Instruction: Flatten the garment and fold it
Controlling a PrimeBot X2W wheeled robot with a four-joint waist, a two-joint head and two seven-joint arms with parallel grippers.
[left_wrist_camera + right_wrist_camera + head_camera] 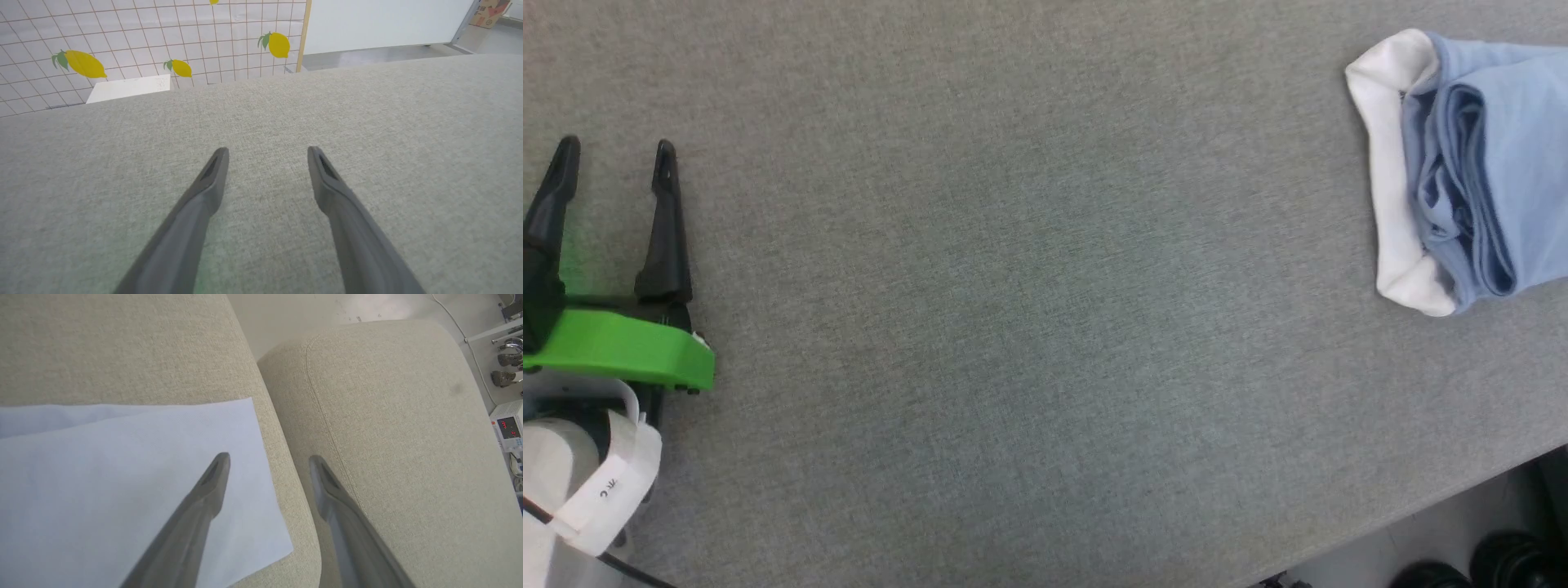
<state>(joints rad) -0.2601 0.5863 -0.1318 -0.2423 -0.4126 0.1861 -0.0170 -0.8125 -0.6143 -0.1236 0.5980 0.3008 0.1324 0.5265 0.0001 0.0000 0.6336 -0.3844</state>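
head view: garment (1515, 163) folded at surface's (1013, 327) right edge, prob soft n floppy, pinch white band (1388, 204). left gripper (617, 147), right gripper (269, 458) wide, empty.

The left gripper (615, 151) sits at the lower left of the head view, its two long dark fingers (666, 229) spread wide apart and pointing up the frame from a bright green mount (621, 347), with the pale forearm (547, 457) and a white labelled band (613, 478) trailing behind it toward the bottom edge. The right gripper (269, 459), seen from its own wrist camera, likewise has both dark fingers parted, rising side by side from the bottom of that view
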